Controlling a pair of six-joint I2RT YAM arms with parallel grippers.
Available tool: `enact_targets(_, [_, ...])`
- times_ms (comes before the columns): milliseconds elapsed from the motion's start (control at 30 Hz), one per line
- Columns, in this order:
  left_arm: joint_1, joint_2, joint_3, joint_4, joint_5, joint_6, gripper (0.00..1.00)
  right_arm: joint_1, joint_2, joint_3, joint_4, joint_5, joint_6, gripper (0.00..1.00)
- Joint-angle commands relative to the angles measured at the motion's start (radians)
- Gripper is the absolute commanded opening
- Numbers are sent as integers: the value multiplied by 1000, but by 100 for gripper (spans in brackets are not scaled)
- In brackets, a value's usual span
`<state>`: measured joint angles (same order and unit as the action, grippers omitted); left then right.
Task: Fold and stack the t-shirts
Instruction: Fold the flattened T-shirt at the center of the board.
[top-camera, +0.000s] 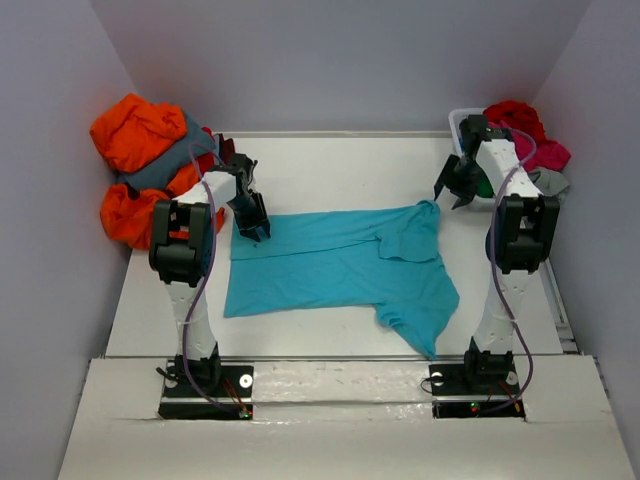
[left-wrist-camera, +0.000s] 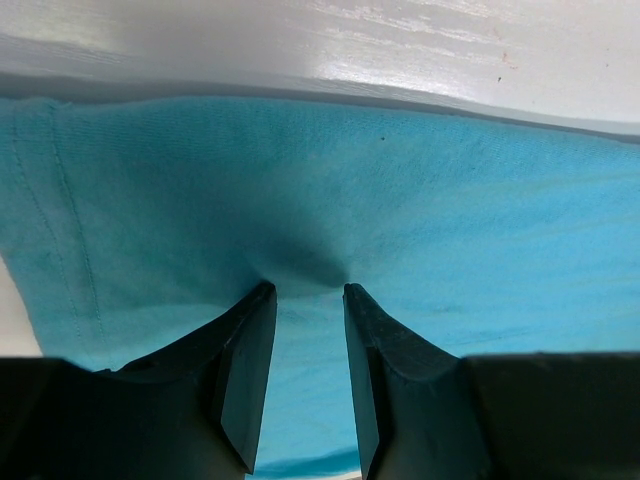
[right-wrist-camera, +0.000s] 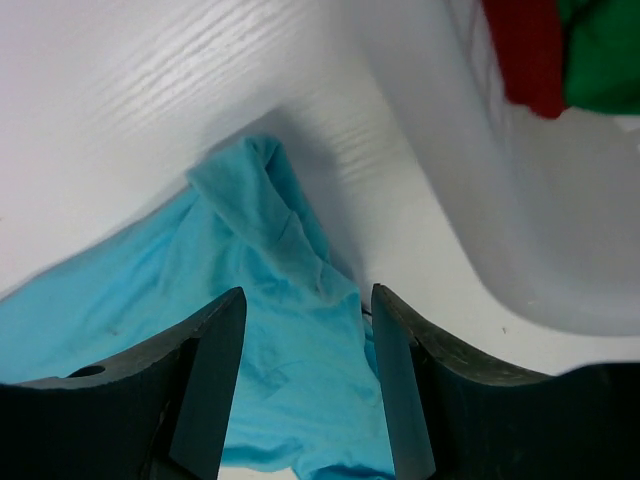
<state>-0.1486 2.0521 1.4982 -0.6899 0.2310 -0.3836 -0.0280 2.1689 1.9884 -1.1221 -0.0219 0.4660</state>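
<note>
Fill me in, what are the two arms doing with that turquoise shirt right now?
The turquoise t-shirt lies partly folded on the table. The left gripper rests part open on its cloth near the far left edge. The right gripper is open and empty, raised above the shirt's far right corner beside the white basket. Folded orange and grey shirts sit stacked far left; more shirts wait in the basket.

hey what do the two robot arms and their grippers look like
Both the left arm and right arm have white links with black joint housings on black base plates, and a purple cable looping along each. The left gripper and right gripper have plain black, wedge-shaped fingers.
</note>
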Motion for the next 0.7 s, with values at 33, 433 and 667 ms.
enact_targets(33, [6, 3, 14, 10, -9, -14, 46, 43, -129, -111, 8, -79, -30, 59])
enact_targets(433, [6, 42, 109, -20, -7, -15, 46, 126, -282, -393, 30, -110, -44, 54])
enact_targets(667, [6, 54, 125, -19, 1, -21, 46, 126, -317, -536, 79, -141, -23, 49])
